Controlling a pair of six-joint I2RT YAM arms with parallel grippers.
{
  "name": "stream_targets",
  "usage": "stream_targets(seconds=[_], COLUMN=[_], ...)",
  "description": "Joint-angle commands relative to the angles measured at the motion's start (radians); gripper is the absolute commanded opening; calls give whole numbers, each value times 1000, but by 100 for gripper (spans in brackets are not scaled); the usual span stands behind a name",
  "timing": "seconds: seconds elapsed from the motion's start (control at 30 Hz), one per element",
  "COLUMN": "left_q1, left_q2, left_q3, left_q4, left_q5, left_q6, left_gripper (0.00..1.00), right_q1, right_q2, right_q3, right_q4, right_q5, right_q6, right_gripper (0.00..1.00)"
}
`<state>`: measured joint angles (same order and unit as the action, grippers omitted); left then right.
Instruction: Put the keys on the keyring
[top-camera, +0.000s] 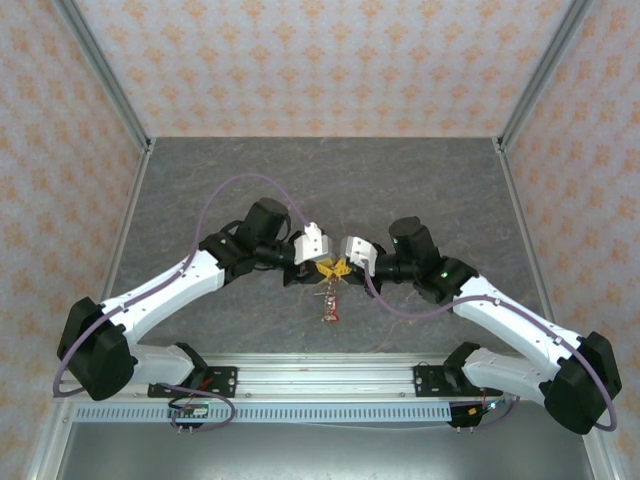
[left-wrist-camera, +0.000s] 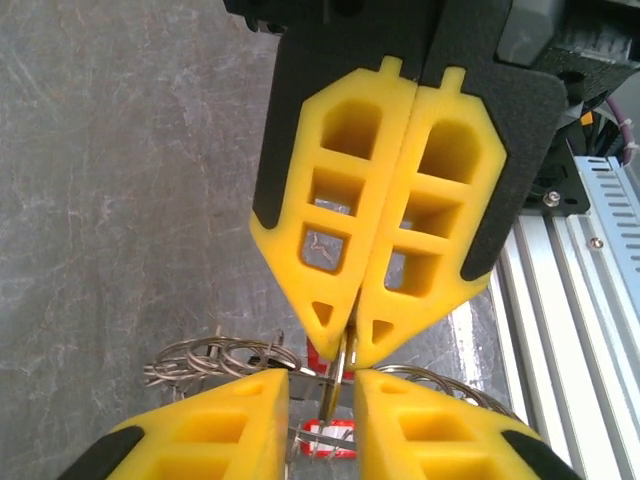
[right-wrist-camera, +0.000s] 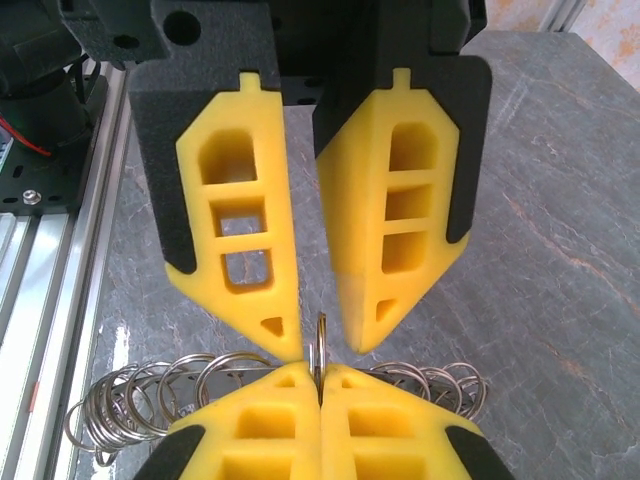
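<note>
1. Black-and-yellow plastic left gripper (left-wrist-camera: 322, 380) — fingers narrowly spread, straddling a thin edge-on metal loop (right-wrist-camera: 320, 340).
2. Below the fingertips: coiled grey wire keyring (right-wrist-camera: 130, 410) and tiny silvery keys (top-camera: 328, 303) with red tags. Likely light, stiff and slippery — best pinched on flat faces.
3. Matching right gripper (right-wrist-camera: 320, 372) is pressed together on that loop.

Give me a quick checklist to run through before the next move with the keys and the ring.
1. Right gripper clamped on the thin ring: ok, fingers shut on it.
2. Ring lined up between the left gripper fingers: ok.
3. Left gripper gripping the ring: not ok, its fingers stand apart.
4. Red tag out of the left fingers' way: cannot tell.
5. Keys hanging untangled below the grippers: cannot tell.
</note>
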<state>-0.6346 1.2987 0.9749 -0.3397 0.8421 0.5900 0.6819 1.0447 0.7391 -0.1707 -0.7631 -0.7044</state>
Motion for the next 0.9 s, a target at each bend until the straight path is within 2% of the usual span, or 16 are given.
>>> stream_targets(seconds=[0.0,0.07,0.13,0.37,0.5,0.77,0.87], left_q1=[-4,-4,-4,0,-1,1,1], left_q2=[11,13,4,-55,-59,-74,-88], left_q3=[32,31,13,-107,-127,-176,-190], left_q4=[-33,-40,-12,277,322,422,449], left_q5=[16,2,-7,31,64,98,99], left_q6=[24,25,11,-144,-172,-234,-250], left_gripper=[12,0,0,0,0,0,0], right_q1=[6,6,6,1,-10,-49,-66], right_q2=[-4,-13,-21,-49,-63,-77,-85], right_q3=[17,0,-15,-123,-172,-216,-226], right_q4=[81,116,125,214,316,365,373], right_q5=[-47,-45,-30,32,20,0,1], right_q6=[4,26,37,111,174,211,224], right_gripper=[0,0,1,12,13,12,7])
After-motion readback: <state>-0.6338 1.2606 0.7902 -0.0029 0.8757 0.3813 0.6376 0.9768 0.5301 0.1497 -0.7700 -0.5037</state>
